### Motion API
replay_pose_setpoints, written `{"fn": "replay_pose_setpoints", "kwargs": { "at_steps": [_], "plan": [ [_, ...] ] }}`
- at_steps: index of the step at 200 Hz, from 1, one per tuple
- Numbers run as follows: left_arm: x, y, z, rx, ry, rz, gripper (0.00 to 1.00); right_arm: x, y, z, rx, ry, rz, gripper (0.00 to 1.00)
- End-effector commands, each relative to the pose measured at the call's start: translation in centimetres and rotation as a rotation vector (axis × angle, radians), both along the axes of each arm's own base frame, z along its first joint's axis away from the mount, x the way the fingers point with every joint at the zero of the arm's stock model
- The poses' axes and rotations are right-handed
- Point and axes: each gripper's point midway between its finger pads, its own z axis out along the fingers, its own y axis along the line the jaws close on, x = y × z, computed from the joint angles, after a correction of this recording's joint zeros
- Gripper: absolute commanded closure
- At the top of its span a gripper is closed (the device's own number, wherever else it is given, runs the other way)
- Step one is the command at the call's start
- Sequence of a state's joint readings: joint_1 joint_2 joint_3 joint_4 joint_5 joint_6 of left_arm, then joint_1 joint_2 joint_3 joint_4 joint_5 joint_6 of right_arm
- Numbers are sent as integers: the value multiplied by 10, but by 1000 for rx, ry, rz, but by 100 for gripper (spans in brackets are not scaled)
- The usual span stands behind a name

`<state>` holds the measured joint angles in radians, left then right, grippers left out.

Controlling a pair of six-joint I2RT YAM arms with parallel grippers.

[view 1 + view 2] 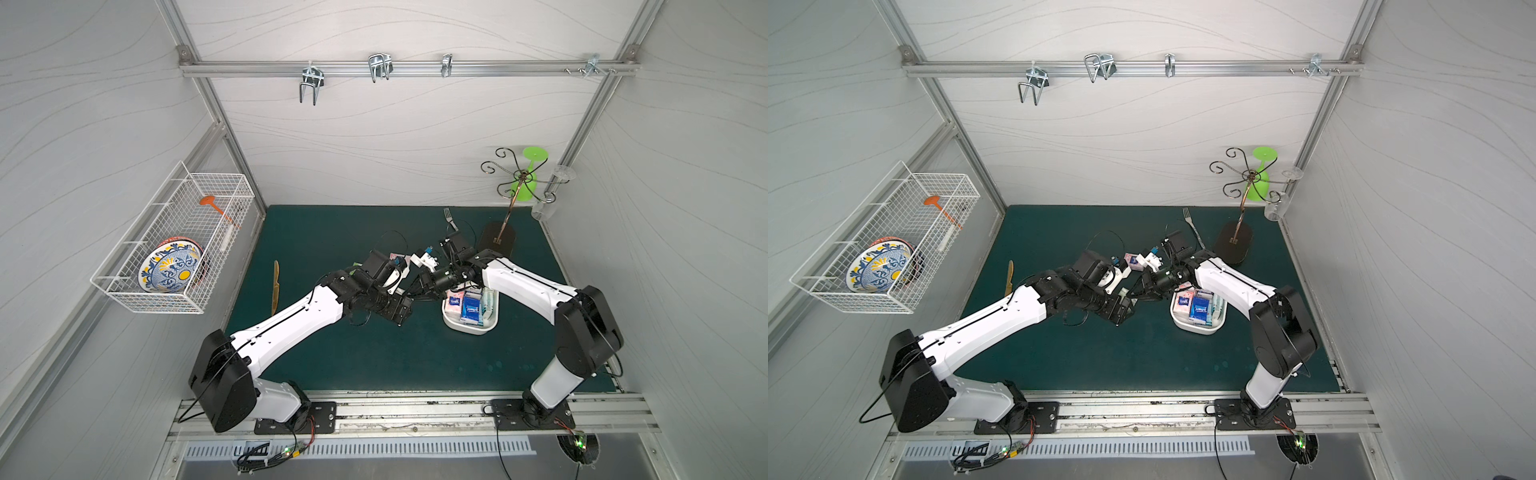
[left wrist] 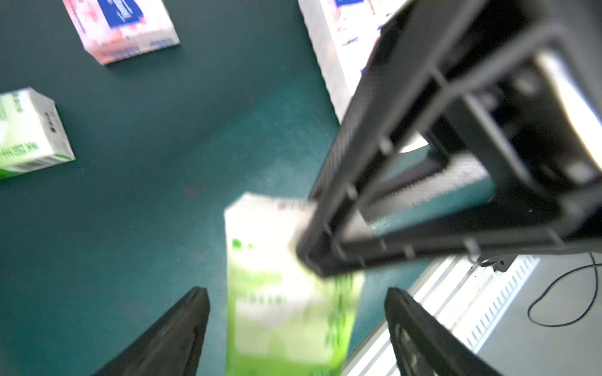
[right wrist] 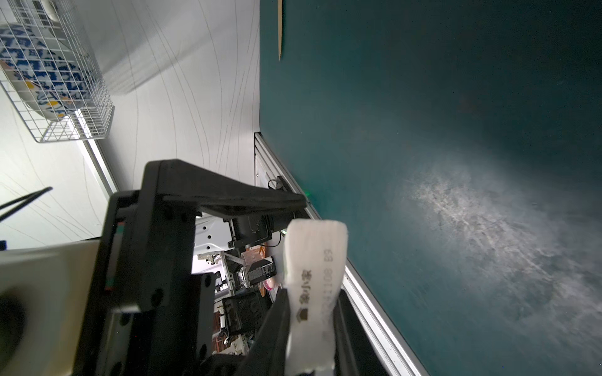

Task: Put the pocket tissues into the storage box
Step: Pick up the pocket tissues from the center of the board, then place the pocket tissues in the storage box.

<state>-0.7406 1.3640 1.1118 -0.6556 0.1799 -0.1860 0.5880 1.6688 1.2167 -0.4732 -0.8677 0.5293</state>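
A green pocket tissues packet (image 2: pixel 286 309) hangs above the mat between the two arms. My right gripper (image 3: pixel 311 325) is shut on its white end edge (image 3: pixel 314 260). My left gripper (image 2: pixel 296 328) stands open, and its fingers (image 2: pixel 176 335) are clear of the packet on both sides. In a top view the two grippers meet left of the white storage box (image 1: pixel 469 329), which holds pink (image 1: pixel 454 305) and dark blue (image 1: pixel 471 311) packets. A pink packet (image 2: pixel 120 29) and a green one (image 2: pixel 29 133) lie loose on the mat; another packet (image 2: pixel 329 48) is half hidden by the right gripper.
A fork (image 1: pixel 451 220) and a dark-based wire cup stand (image 1: pixel 498 241) sit at the back right. A wooden knife (image 1: pixel 275 286) lies at the left of the green mat. A white wire basket (image 1: pixel 174 249) with plates hangs on the left wall.
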Motion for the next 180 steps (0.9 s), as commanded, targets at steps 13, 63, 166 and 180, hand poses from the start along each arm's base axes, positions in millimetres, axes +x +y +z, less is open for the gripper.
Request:
{"fn": "replay_pose_setpoints", "kwargs": {
  "at_steps": [13, 63, 166, 180],
  "plan": [
    [7, 2, 19, -48, -76, 43, 1, 31, -56, 17, -51, -101, -108, 76],
    [23, 13, 2, -43, 22, 148, 0, 29, -118, 15, -236, -335, -78, 79],
    [34, 43, 3, -17, -28, 264, 1, -3, -148, -20, -499, -674, 164, 90],
    [34, 45, 2, -15, -29, 272, 1, 1, -147, -21, -502, -683, 167, 90]
  ]
}}
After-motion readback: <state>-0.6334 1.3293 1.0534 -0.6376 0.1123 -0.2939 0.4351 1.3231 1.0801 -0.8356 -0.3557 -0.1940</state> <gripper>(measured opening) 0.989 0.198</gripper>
